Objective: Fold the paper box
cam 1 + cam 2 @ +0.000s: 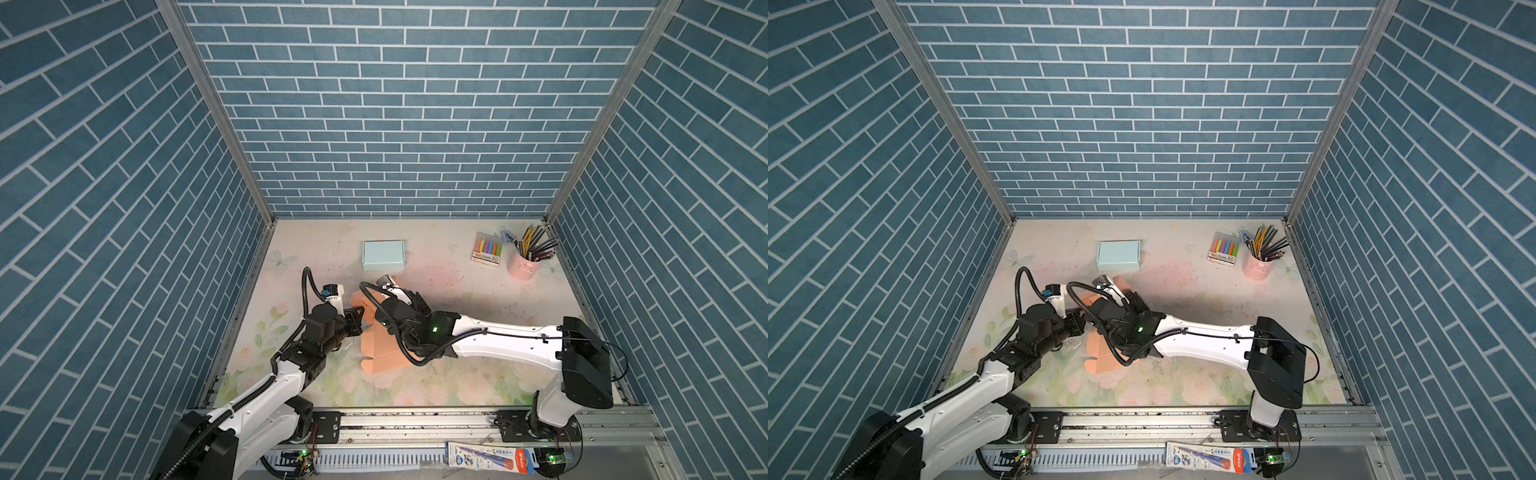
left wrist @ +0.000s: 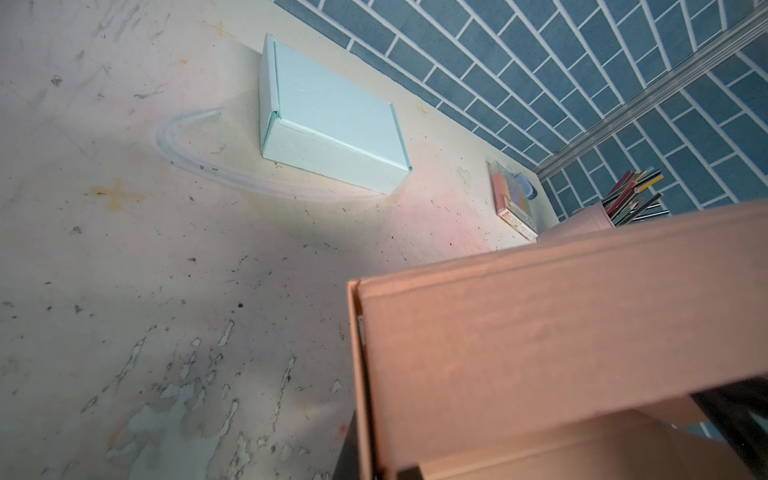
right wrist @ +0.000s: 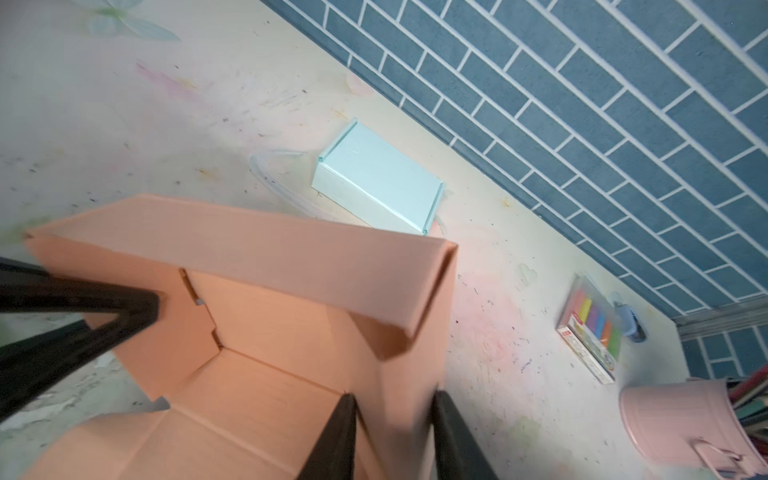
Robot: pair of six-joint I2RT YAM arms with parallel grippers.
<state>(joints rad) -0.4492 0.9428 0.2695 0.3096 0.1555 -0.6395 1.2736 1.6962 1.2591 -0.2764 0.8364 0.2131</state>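
Paper box (image 3: pixel 270 332) sits near blue box (image 3: pixel 378 178), left gripper (image 3: pixel 153 301) clamping a wall and right gripper (image 3: pixel 393 399) part open.

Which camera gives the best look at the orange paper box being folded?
The right wrist view: the orange paper box is close, its open inside, raised walls and folded-over flap visible. In both top views the arms cover much of it. The left wrist view shows mostly one outer panel close up.
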